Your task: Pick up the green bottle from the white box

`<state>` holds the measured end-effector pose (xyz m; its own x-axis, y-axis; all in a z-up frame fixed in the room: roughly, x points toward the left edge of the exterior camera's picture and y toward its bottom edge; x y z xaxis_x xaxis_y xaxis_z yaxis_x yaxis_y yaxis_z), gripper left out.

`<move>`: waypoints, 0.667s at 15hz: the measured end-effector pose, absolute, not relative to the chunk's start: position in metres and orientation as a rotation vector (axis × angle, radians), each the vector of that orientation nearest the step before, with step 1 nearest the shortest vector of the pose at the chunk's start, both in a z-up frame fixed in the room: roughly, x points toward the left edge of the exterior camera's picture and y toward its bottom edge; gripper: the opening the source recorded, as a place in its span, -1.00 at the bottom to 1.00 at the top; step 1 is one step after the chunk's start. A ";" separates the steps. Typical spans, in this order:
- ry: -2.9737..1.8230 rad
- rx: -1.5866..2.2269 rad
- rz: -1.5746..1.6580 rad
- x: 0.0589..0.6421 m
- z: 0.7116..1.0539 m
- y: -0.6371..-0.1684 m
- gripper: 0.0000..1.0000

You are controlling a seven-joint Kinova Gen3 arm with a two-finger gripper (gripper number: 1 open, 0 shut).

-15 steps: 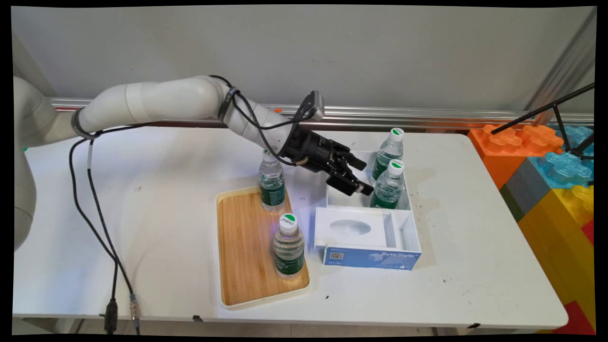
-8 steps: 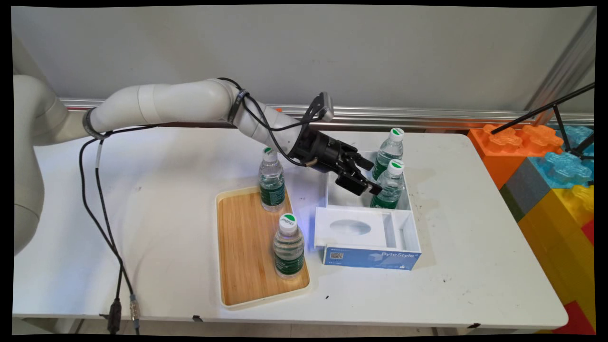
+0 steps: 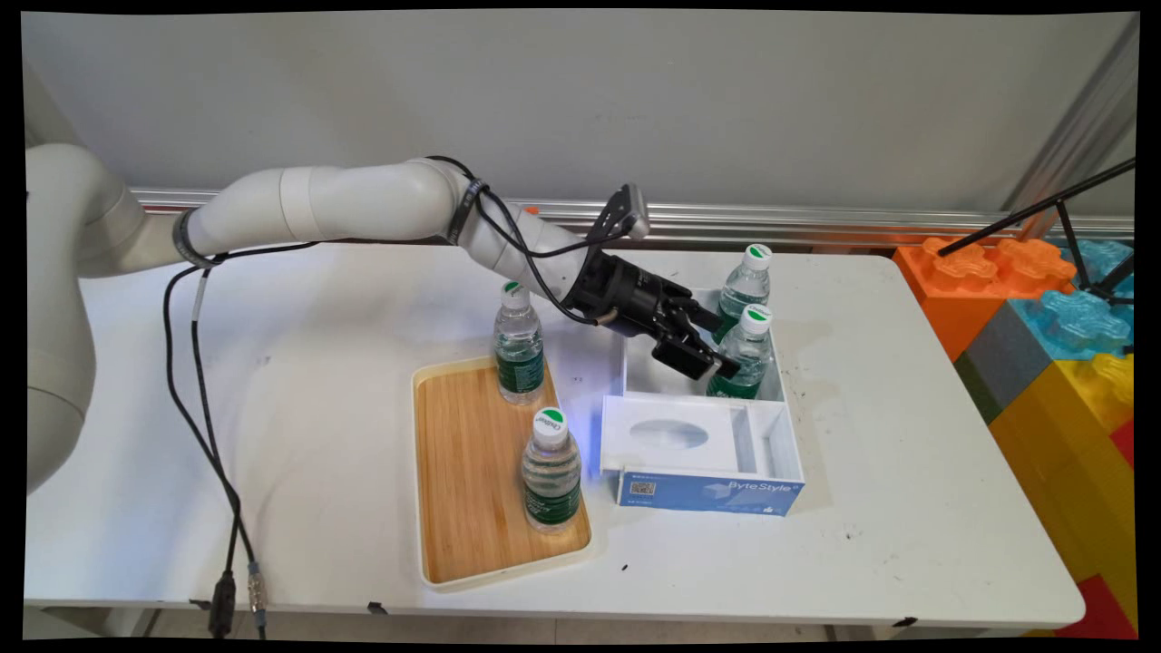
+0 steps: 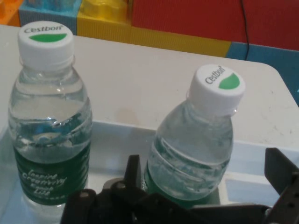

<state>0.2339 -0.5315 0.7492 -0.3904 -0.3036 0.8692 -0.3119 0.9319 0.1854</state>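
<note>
End effector (image 3: 712,343) advanced; white table (image 3: 907,472), grey wall (image 3: 635,100)

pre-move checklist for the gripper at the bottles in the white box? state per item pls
1. Gripper open: ok. In the hand view its two fingers stand apart either side of the near bottle.
2. Near bottle between the fingers: ok in the hand view; contact cannot tell.
3. Near bottle upright, cap on: cap ok; it looks tilted in the hand view, but the main view shows it upright: ok.
4. Far bottle clear of the fingers: cannot tell. It stands close beside the near one in the white box.
5. Two bottles on the wooden tray away from the gripper: ok.
6. Hanging cables clear of the bottles: ok.
</note>
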 end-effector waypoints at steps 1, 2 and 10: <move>-1.999 0.444 0.007 0.233 0.748 -0.532 1.00; -1.999 0.445 0.006 0.231 0.747 -0.532 1.00; -2.004 0.447 0.004 0.226 0.740 -0.534 1.00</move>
